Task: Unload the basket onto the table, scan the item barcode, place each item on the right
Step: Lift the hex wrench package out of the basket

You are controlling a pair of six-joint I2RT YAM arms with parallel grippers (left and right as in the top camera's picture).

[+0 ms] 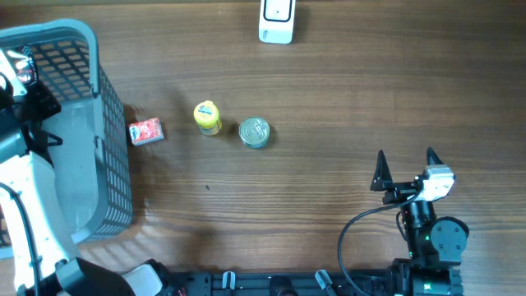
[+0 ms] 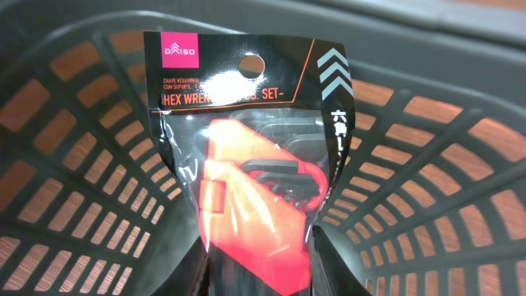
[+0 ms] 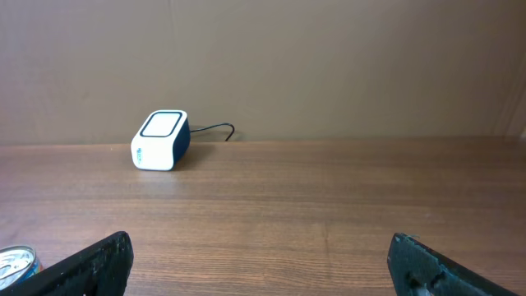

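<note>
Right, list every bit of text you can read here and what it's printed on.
"DAISO": pink square, top left of the tool packet.
"HEX WREN... SET-": packet header, middle lost in glare.
"六": black strip on the packet's right side; the characters below it are unclear.
Small lines above the header: too small to read.
Labels on the red packet, yellow bottle, can and scanner: too small to read.

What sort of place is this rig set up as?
Probably a mock shop checkout on a wooden table: a white barcode scanner at the far edge, a grey shopping basket, and small retail goods such as a can and a packaged hex wrench set.
</note>
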